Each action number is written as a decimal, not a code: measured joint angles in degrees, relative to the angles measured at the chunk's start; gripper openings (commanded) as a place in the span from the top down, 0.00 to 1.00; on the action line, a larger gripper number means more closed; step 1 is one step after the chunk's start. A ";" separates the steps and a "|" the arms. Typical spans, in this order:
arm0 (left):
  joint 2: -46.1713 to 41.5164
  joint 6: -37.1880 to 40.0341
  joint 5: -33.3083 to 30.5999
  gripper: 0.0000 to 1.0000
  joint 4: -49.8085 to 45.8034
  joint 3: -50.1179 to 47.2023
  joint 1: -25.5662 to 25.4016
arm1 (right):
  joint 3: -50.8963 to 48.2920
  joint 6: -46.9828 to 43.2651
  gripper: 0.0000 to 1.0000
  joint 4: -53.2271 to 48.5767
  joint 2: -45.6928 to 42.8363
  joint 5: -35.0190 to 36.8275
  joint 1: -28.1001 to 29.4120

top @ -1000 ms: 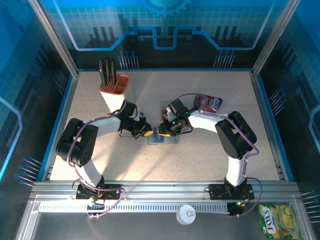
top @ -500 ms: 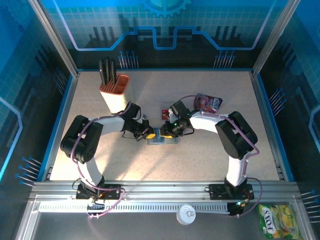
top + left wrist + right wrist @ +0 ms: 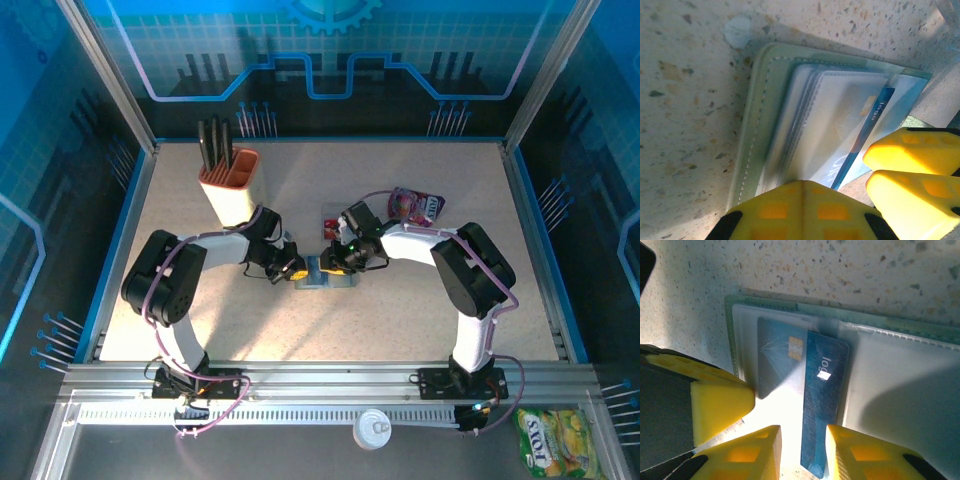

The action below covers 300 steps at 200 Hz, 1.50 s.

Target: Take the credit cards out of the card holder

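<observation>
The grey-green card holder [image 3: 328, 278] lies open on the table, its clear sleeves [image 3: 830, 120] facing up. A dark blue credit card [image 3: 822, 390] sticks partway out of a sleeve; the same blue card [image 3: 870, 125] shows edge-on in the left wrist view. The card's side with the chip [image 3: 777, 365] stays inside the sleeve. My right gripper [image 3: 802, 452] [image 3: 336, 259] is open, one finger on each side of the protruding card. My left gripper [image 3: 802, 187] [image 3: 297, 269] is shut, its tips pressed on the holder's left panel [image 3: 760, 115]. A red card [image 3: 331, 224] lies on the table beyond the holder.
A pink snack pouch [image 3: 416, 205] lies behind the right arm. The orange-and-cream knife block with black-handled knives [image 3: 228, 178] stands at the back left. Both grippers' yellow fingers crowd together over the holder. Blue rails edge the table.
My left gripper has come down onto the holder's left side. The right gripper has hardly moved.
</observation>
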 measured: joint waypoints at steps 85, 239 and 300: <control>0.17 0.09 -0.02 1.00 -0.35 0.24 0.00 | -1.40 1.51 0.70 2.54 0.98 -1.68 -0.52; 0.31 0.20 0.00 1.00 -0.46 0.37 0.00 | -3.63 4.55 0.87 7.93 0.96 -4.50 -1.44; 0.44 1.25 -0.02 1.00 -0.98 0.68 0.02 | -4.85 4.26 0.89 8.39 0.07 -5.29 -2.80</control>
